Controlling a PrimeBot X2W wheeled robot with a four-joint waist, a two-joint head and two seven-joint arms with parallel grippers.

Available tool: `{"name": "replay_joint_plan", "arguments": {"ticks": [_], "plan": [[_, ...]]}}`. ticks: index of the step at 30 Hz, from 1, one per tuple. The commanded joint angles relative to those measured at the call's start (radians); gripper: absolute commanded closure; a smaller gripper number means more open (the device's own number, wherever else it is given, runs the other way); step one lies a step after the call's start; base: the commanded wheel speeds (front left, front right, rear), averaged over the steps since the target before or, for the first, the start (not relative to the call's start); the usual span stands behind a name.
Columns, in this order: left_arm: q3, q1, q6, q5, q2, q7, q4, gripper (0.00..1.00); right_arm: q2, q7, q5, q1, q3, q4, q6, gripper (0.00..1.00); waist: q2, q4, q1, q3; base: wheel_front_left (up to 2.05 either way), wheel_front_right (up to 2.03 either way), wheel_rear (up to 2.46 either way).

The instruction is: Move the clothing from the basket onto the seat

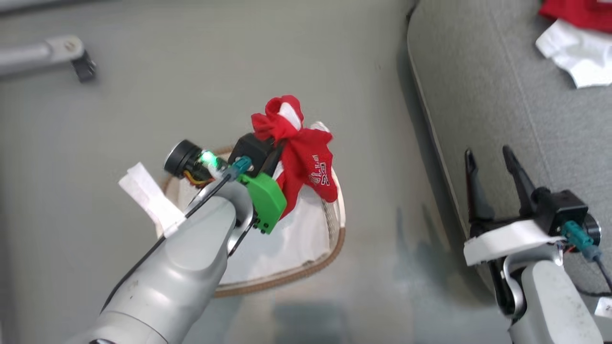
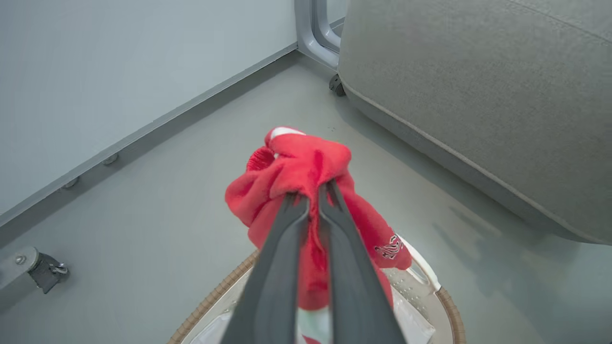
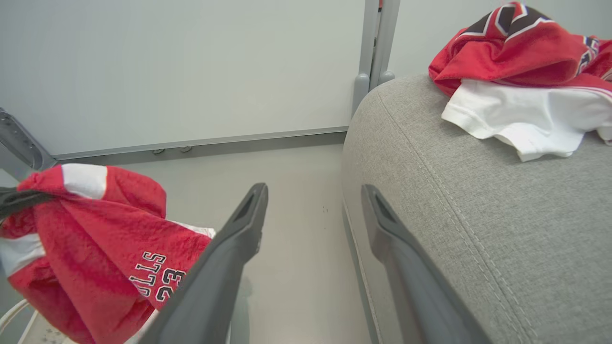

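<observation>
Centre of the head view, my left gripper [image 2: 311,192] is pinched almost completely together on a bunched fold of the red garment [image 1: 306,165]. The garment hangs above the basket [image 1: 306,271], its lower end drooping toward the white liner [image 1: 291,239]; whether it touches the liner I cannot tell. To carry it well, I judge I should lift a little more so the hanging end clears the woven rim. From there I would swing toward the right of the frame, across the floor [image 1: 143,119], to the seat [image 1: 502,95]. The pinch must be firm, since only a small fold sits between my fingers and the cloth could slip. I would let go well over the cushion, not at its rounded edge, beside the jersey [image 3: 516,57] lying at the upper right. My left forearm rises from the lower left, fingers pointing toward the upper right. My right gripper [image 1: 487,153] sits at the lower right over the seat's edge, fingers spread wide and empty.
</observation>
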Motion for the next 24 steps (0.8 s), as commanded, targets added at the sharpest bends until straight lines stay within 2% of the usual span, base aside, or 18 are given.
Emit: {"name": "replay_joint_plan", "arguments": {"ticks": [1, 10, 14, 24], "plan": [[-0.018, -0.016, -0.004, -0.018, 0.000, 0.013, -0.033, 1.00, -0.005, -0.005, -0.007, 0.032, 0.003, 0.016, -0.001, 0.00, 0.0000, 0.084, 0.0001, -0.236, 0.00, 0.00, 0.00], [-0.131, -0.075, -0.003, -0.211, 0.058, 0.106, -0.228, 1.00, -0.004, -0.005, -0.019, 0.078, 0.065, 0.081, -0.001, 0.00, 0.0000, 0.090, 0.0001, -0.435, 0.00, 0.00, 0.00], [-0.137, -0.115, -0.004, -0.300, 0.078, 0.121, -0.291, 1.00, -0.004, -0.005, -0.028, 0.045, 0.119, 0.095, -0.001, 0.00, 0.0000, 0.086, 0.0001, -0.465, 0.00, 0.00, 0.00], [-0.139, -0.190, -0.003, -0.369, 0.109, 0.128, -0.347, 1.00, -0.004, -0.005, -0.031, -0.023, 0.279, 0.106, -0.001, 0.00, 0.0000, 0.101, 0.0001, -0.494, 0.00, 0.00, 0.00]]}}
